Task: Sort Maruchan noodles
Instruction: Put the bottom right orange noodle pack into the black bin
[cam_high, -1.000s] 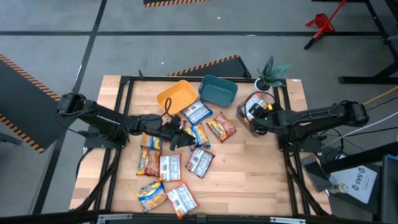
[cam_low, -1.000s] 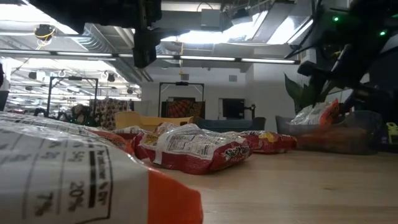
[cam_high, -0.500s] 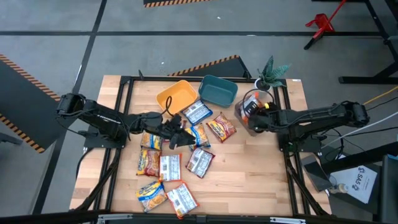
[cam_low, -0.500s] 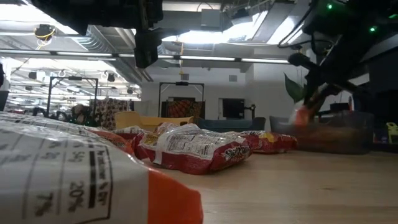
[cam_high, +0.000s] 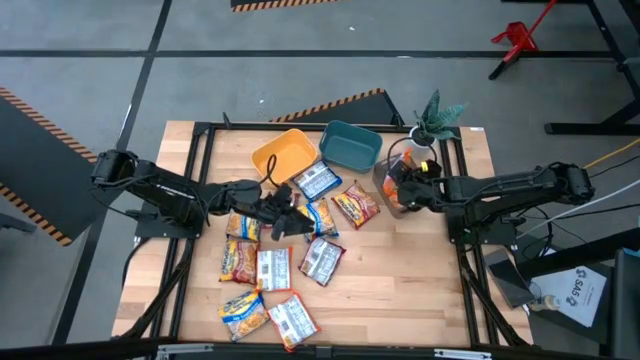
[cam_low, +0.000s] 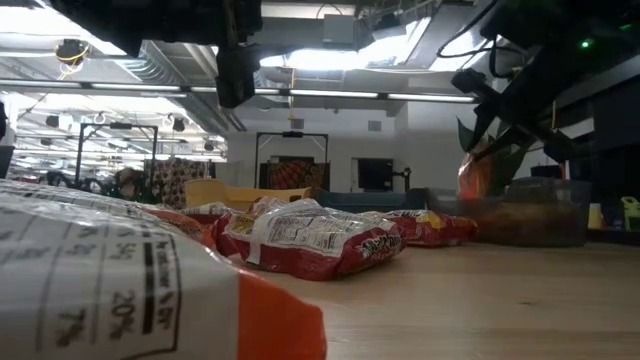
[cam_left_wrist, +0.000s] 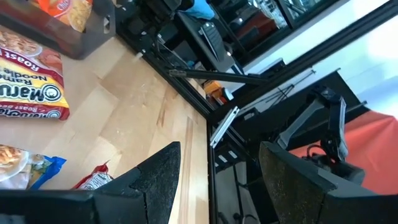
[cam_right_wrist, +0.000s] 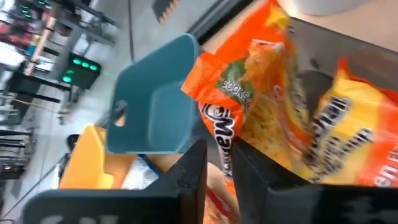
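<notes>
One orange noodle packet (cam_right_wrist: 249, 102) is pinched between the right gripper (cam_high: 403, 186) fingers, over the clear bin (cam_high: 386, 190) at about three o'clock from the packets (cam_high: 285, 258) spread mid-table. At twelve o'clock sit a yellow bin (cam_high: 283, 154) and a teal bin (cam_high: 350, 144). Among the packets, the left gripper (cam_high: 283, 220) hangs with jaws apart, holding nothing.

Two slim black jointed arms. The left hand (cam_left_wrist: 214, 180) has broad, matte, rough-textured black fingers (cam_left_wrist: 158, 177); the right hand (cam_right_wrist: 216, 171) has smooth dark angular ones.
</notes>
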